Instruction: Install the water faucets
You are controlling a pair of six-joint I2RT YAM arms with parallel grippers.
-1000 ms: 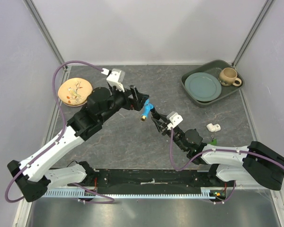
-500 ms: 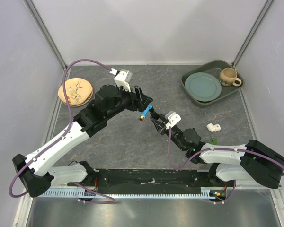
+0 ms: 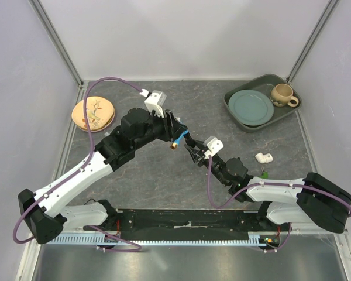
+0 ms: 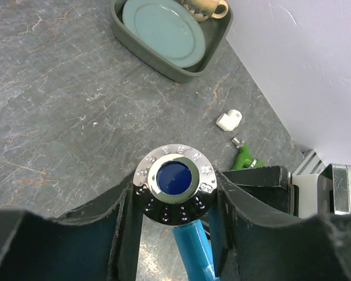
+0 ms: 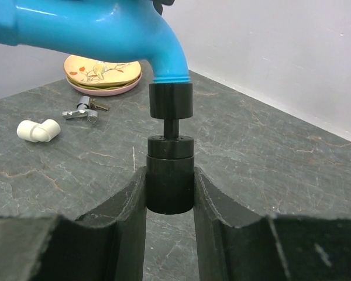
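Faucet assembly above the counter's (image 3: 140, 175) centre: your left end effector (image 4: 175, 196) clamps the round knob (image 4: 169, 175) of the bright blue plastic faucet (image 4: 193, 246), your right end effector (image 5: 169, 182) clamps its black cylindrical end piece (image 5: 170, 158); next, seemingly, let go of the end piece and grip it again.

The blue faucet (image 5: 105, 29) had a bright sky-blue body, a brass-coloured tip (image 3: 175, 144), a black end piece (image 5: 170, 181) and a shiny chrome knob (image 4: 174, 178) with a dark blue centre. The green faucet (image 4: 244, 158) was vivid green, and the elbow pipe piece (image 4: 229, 120) was plain white. The tabletop (image 4: 58, 105) was dark grey with paler marbled veins. A grey-green tray (image 4: 141, 54) held a muted teal plate (image 4: 164, 29) and a beige mug (image 3: 282, 94). The other plate (image 3: 92, 113) was peach with a pink edge and a floral pattern. The cables (image 3: 112, 78) were purple and the walls (image 3: 181, 41) pale lilac.
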